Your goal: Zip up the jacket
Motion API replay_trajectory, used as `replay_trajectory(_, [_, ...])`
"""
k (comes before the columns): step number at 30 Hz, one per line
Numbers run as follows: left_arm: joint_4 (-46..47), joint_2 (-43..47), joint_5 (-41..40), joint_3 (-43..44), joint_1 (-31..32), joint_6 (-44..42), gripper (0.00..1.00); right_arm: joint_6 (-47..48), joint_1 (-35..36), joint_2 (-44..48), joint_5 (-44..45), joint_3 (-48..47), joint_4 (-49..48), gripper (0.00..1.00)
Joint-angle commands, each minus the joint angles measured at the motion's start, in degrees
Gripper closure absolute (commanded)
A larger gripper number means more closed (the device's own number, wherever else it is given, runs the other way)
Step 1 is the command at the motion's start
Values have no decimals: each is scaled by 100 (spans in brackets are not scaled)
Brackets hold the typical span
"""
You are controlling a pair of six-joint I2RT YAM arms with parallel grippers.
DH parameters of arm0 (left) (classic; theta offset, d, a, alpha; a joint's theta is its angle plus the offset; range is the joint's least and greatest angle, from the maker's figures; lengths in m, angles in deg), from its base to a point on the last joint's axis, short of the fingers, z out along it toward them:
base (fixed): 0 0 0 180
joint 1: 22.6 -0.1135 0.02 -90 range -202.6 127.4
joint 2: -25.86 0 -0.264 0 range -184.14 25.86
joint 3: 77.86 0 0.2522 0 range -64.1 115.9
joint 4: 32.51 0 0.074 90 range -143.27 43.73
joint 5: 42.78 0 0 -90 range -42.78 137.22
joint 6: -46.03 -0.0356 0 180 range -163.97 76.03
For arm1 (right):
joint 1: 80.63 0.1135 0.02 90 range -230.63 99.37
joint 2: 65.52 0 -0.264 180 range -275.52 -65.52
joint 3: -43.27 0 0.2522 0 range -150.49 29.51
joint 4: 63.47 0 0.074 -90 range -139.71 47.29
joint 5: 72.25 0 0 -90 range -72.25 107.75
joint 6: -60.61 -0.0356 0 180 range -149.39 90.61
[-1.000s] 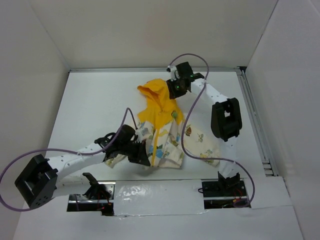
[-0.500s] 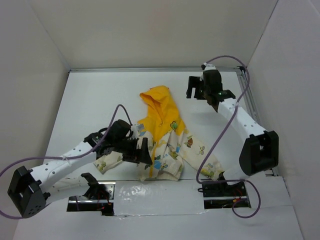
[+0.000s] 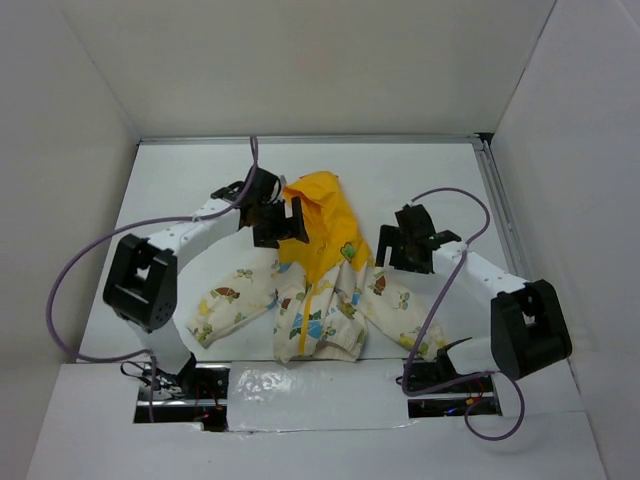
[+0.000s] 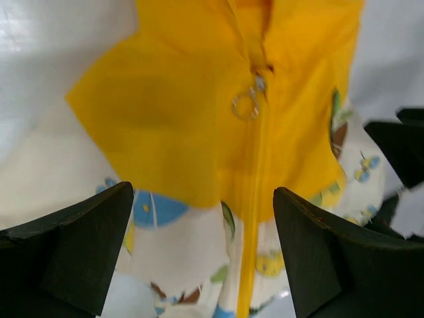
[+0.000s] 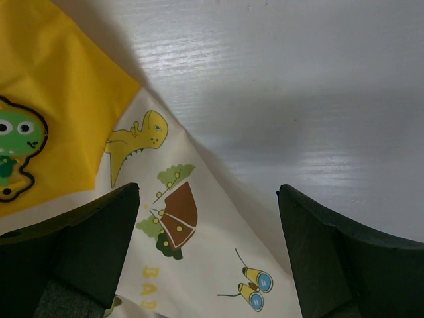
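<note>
The jacket [image 3: 318, 290] lies flat in mid-table, with its yellow hood [image 3: 318, 195] pointing away from me and its cream printed sleeves spread left and right. In the left wrist view a silver ring pull [image 4: 246, 105] sits high on the yellow chest, and the yellow zip line [image 4: 255, 199] runs down from it. My left gripper [image 3: 290, 222] [image 4: 203, 255] hovers open at the hood's left side, above the chest. My right gripper [image 3: 385, 248] [image 5: 209, 255] stands open over the jacket's right shoulder and sleeve [image 5: 199, 265], beside the green patch [image 5: 13, 146]. Neither holds anything.
White walls close in the table [image 3: 180, 190] on three sides. A metal rail [image 3: 510, 240] runs along the right edge. Both arm bases and their purple cables [image 3: 70, 280] sit at the near edge. The left sleeve [image 3: 230, 300] reaches toward the left base.
Both grippers have let go and opened. The left arm swung from the hem up to the hood. The right arm came from the back to the jacket's right shoulder. The jacket now lies flatter.
</note>
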Motion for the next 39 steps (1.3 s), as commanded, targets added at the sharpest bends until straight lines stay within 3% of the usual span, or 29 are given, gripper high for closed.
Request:
replay_trajectory(1, [-519,-672,-644,645,-10,-313,1,5,136,3,126,65,12,8])
replay_trajectory(4, [-441,-1042,-778,683,-80,-304,3,-47,136,-410,293,-110,223,8])
replay_trajectory(6, [-379,-1252,-681,691,-176,-260,14,-135,224,-648,364,-207,302,9])
replay_trajectory(8, [-370,-1532,-777,796,-212,-182,31,-135,276,-806,312,-268,329,19])
replay_trajectory(9, [-483,-1656,-934,988,-203,-164,36,-144,294,-850,320,-277,346,26])
replay_trajectory(11, [-616,-2069,-936,1209,-247,-120,56,-153,312,-1008,355,-339,425,36])
replay_trajectory(12, [-616,-2175,-892,1358,-299,-189,64,-153,312,-1078,408,-356,443,62])
replay_trajectory(13, [-616,-2324,-866,1411,-308,-199,81,-144,312,-1175,399,-400,495,73])
replay_trajectory(15, [-616,-2430,-840,1534,-448,-137,95,-196,303,-1307,452,-470,574,100])
replay_trajectory(16, [-581,-2431,-796,1570,-510,-128,100,-223,295,-1325,513,-610,627,100])
replay_trajectory(19, [-432,-2405,-602,1702,-739,-233,100,-267,225,-1325,1188,-996,750,100])
replay_trajectory(28, [-247,-2484,-716,2422,-1038,-638,99,417,-619,-2203,2622,-2640,188,99])
replay_trajectory(30, [-387,-2519,-462,2606,-1099,-673,67,392,-655,-2633,2930,-3053,284,76])
replay_trajectory(31, [-423,-2406,-374,2599,-1108,-691,53,462,-620,-2818,2965,-3176,389,53])
replay_trajectory(32, [-371,-2300,-304,2564,-1100,-726,21,332,-515,-2845,3314,-3352,608,42])
replay_trajectory(33, [-318,-2186,-234,2485,-1073,-752,1,278,-427,-2802,3396,-3362,653,30])
replay_trajectory(34, [-248,-1898,-215,2441,-1056,-796,1,182,-357,-2637,3457,-3327,697,5])
replay_trajectory(37, [-300,-1370,-49,2327,-994,-796,1,-230,-93,-1997,3257,-2977,680,0])
replay_trajectory(39, [-256,-1027,301,1907,-950,-762,1,-512,13,-1582,2608,-2538,654,0])
